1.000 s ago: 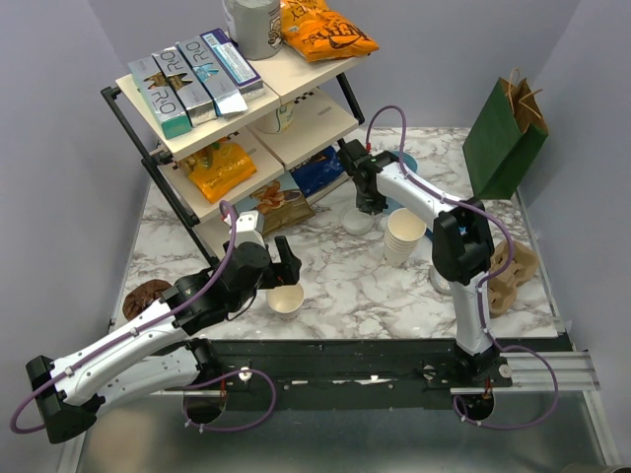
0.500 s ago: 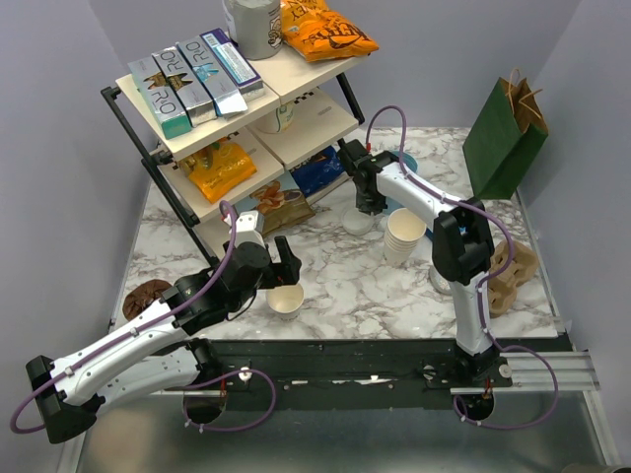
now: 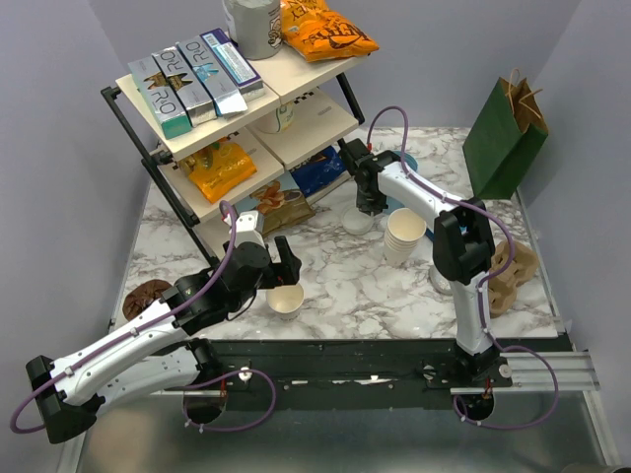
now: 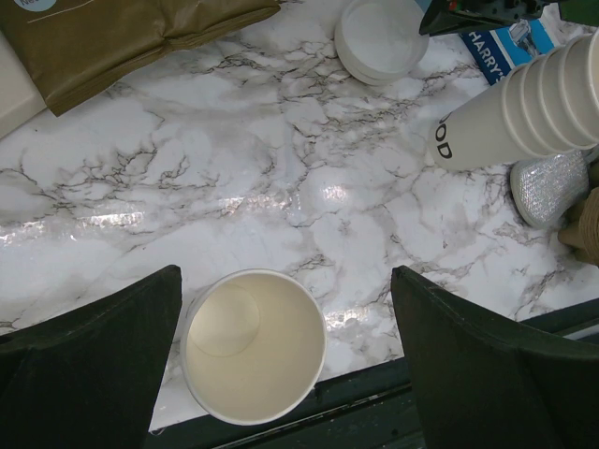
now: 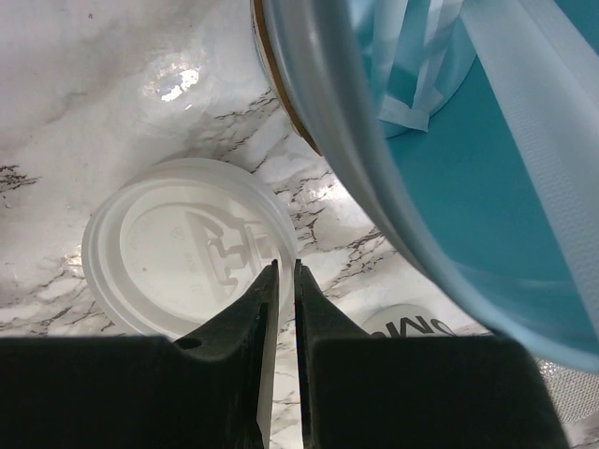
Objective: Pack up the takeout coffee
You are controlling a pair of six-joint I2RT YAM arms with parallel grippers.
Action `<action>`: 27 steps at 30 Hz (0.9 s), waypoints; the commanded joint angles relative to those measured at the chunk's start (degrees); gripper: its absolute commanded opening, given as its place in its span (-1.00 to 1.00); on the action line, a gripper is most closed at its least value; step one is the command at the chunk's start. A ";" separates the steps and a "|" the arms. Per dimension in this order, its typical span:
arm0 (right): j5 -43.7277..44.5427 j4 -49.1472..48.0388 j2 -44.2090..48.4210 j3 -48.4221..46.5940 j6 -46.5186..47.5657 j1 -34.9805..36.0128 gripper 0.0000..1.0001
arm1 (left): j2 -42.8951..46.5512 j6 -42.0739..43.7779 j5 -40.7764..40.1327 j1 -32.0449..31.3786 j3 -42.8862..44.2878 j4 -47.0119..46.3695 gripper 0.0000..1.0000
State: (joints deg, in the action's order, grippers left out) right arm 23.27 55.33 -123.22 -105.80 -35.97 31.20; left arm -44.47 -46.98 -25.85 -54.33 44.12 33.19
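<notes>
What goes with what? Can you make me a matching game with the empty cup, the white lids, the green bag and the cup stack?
Things:
1. empty cup
2. white lids
3. green bag
4. cup stack

Places:
A. just beside the white lids
B. at the far right corner of the table
C. below the wide-open left fingers
D. at the tips of the nearly closed right fingers

Pairs: 1-C, 2-D, 3-B, 4-A
</notes>
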 commanded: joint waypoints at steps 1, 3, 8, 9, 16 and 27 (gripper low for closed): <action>-0.77 0.13 -1.41 0.07 -0.77 -0.35 -0.60 | 0.61 0.05 0.36 0.27 0.00 0.21 0.98; -0.94 0.30 -1.50 0.07 -0.86 -0.44 -0.60 | 0.61 0.05 0.44 0.27 0.00 0.12 0.98; -1.29 0.48 -1.76 0.33 -1.12 -0.61 -0.60 | 0.61 0.05 0.62 0.27 0.09 0.12 0.98; -1.56 0.48 -1.76 0.42 -1.12 -0.61 -0.60 | 0.70 0.05 0.53 0.27 0.09 0.12 0.98; -1.38 0.21 -1.41 1.12 -1.56 -0.70 -0.67 | 0.52 0.22 0.53 0.27 0.18 0.12 0.98; -1.56 -0.84 -0.44 2.79 -2.80 -0.70 -0.75 | 0.52 0.22 0.44 0.27 0.18 0.30 0.98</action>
State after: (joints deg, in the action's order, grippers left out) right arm 22.26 55.33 -123.24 -104.20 -37.58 30.94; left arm -44.47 -46.98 -25.85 -54.33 44.12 33.19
